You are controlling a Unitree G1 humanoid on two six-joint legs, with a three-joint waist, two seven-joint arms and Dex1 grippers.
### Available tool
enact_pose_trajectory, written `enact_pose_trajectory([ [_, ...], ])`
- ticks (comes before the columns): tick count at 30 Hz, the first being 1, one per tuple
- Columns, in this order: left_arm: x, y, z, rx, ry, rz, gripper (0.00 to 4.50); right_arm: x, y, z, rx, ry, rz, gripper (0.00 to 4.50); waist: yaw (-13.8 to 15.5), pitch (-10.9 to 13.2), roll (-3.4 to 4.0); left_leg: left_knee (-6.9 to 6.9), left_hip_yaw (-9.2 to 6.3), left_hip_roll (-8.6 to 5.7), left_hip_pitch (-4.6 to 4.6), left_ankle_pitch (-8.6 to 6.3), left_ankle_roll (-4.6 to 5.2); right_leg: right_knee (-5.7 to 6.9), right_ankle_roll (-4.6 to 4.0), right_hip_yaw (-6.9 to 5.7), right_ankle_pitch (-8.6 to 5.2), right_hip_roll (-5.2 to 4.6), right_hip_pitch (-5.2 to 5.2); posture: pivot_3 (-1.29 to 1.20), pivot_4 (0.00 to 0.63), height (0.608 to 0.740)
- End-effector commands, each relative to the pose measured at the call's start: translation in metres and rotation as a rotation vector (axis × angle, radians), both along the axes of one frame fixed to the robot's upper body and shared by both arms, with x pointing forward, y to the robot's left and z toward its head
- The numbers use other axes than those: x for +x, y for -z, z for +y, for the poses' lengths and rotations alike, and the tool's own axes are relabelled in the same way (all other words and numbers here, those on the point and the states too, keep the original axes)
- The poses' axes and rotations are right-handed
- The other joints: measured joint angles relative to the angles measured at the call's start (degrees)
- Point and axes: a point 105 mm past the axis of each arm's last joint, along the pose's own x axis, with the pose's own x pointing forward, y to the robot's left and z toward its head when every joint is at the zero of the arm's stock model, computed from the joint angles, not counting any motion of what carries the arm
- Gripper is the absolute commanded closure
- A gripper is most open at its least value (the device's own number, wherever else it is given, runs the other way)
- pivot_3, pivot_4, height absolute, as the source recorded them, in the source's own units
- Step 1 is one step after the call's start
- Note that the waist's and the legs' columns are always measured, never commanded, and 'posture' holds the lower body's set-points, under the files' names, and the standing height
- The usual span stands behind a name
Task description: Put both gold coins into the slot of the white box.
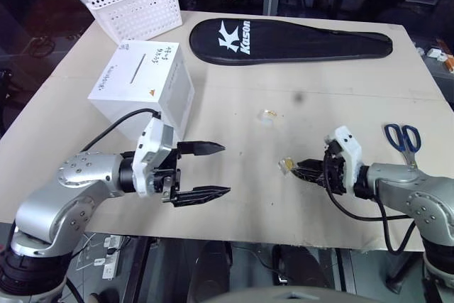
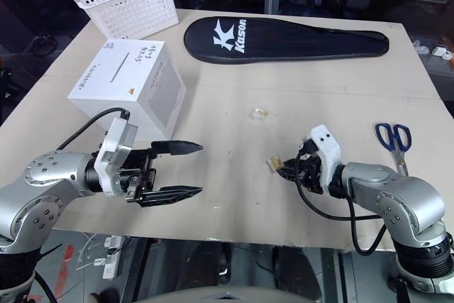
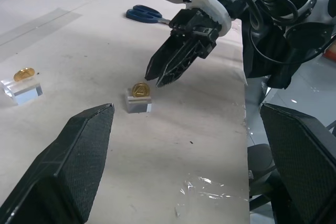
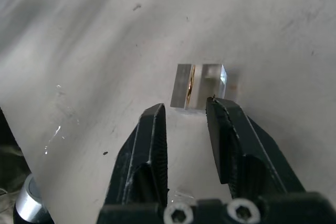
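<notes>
Your work surface is a broad beige table, and the white cube-shaped cardboard box sits toward its far left, with its thin dark slot facing up on the lid beside the black handwriting. Well to the right of that box, near the table's middle, lies one small gold coin perched on a clear plastic block.

The step in hand is the pickup of the nearer gold coin, which stands on edge in its own small clear plastic block near the front edge. Your right gripper hovers just short of it, its two black fingers narrowed to a small gap but holding nothing; the fingertips sit just beside the block, apart from the coin.

Line up the gap with the coin's thin edge, not the block (the block looks wider than the present gap, so you would likely push it away). The coin looks slippery and tiny, so approach slowly and pinch its faces rather than its rim.

Your left gripper waits spread wide and empty, in front of the white box; leave it there, clear of the path to the slot.
</notes>
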Motion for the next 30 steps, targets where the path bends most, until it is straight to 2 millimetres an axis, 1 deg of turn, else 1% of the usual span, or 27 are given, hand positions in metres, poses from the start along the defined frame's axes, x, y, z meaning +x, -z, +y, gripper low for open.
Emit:
enact_pose_trajectory([
  [1,-0.004,-0.011,-0.004,-0.002,0.014,-0.043,0.00,0.002,-0.006,0.003,0.017,-0.002,-0.033,3.26,0.00,0.00,0.00,0.00,0.00,0.00,0.00,0.00,0.00,0.01,0.00,0.00,0.00,0.00,0.00,0.00,0.150,0.740],
  [7,-0.002,-0.011,-0.003,-0.004,0.007,-0.041,0.00,0.006,-0.004,0.007,0.019,0.005,-0.034,3.26,-0.06,0.00,0.00,0.00,0.00,0.00,0.01,0.00,0.00,0.01,0.00,0.02,0.00,0.00,0.00,0.00,0.150,0.740],
  [13,-0.004,-0.007,0.001,-0.004,0.002,-0.039,0.00,0.009,-0.005,0.009,0.023,0.007,-0.038,3.26,-0.04,0.00,0.00,0.00,0.01,0.00,0.00,0.00,0.00,0.02,0.00,0.00,0.00,0.01,0.00,0.00,0.150,0.740],
  [17,-0.008,0.000,0.005,-0.004,-0.003,-0.037,0.00,0.011,-0.006,0.010,0.027,0.010,-0.038,3.26,-0.08,-0.01,0.01,0.00,0.03,0.00,0.01,0.00,0.00,0.02,0.00,0.01,0.00,0.00,-0.01,0.00,0.150,0.740],
  [18,-0.008,0.001,0.005,-0.004,-0.004,-0.037,0.00,0.011,-0.006,0.010,0.027,0.011,-0.036,3.84,-0.05,-0.01,0.01,0.00,0.03,0.00,0.01,0.00,0.00,0.02,0.00,0.02,0.00,0.00,0.00,0.00,0.150,0.740],
  [19,-0.009,0.003,0.006,-0.004,-0.004,-0.038,0.00,0.012,-0.006,0.010,0.026,0.012,-0.035,4.07,-0.04,-0.01,0.01,0.00,0.01,0.00,0.00,0.00,0.00,0.02,0.00,0.00,0.00,0.00,-0.01,0.00,0.150,0.740],
  [20,-0.010,0.004,0.007,-0.005,-0.005,-0.038,0.00,0.012,-0.006,0.010,0.025,0.013,-0.034,4.46,-0.03,-0.01,0.01,0.00,0.02,0.00,0.00,0.00,0.00,0.02,0.00,0.00,0.00,0.00,-0.01,0.00,0.150,0.740],
  [24,-0.011,0.004,0.008,-0.007,-0.006,-0.042,0.00,0.012,-0.006,0.009,0.026,0.013,-0.031,4.46,0.07,-0.01,0.01,0.01,0.02,0.00,0.00,0.00,0.00,0.03,-0.01,-0.01,0.01,-0.01,0.00,0.00,0.150,0.740],
  [26,-0.010,0.000,0.006,-0.032,-0.017,-0.029,0.00,0.011,-0.008,0.009,0.027,0.006,-0.035,4.46,0.02,-0.01,0.01,0.01,0.02,0.00,0.01,0.00,0.00,0.03,-0.01,0.00,0.01,-0.01,0.00,0.00,0.150,0.740],
  [28,-0.007,-0.005,0.005,-0.062,-0.028,-0.010,0.00,0.010,-0.013,0.009,0.046,-0.008,-0.054,4.46,0.01,-0.01,0.01,0.01,0.01,0.00,0.01,0.00,0.00,0.04,0.00,0.00,0.01,0.00,0.00,0.00,0.150,0.740],
  [30,-0.003,-0.011,0.004,-0.094,-0.042,0.006,0.00,0.006,-0.026,0.013,0.090,-0.060,-0.101,4.46,0.09,-0.01,0.01,0.02,-0.01,0.00,0.00,0.00,0.00,0.04,0.00,-0.02,0.01,0.00,0.00,0.00,0.150,0.740],
])
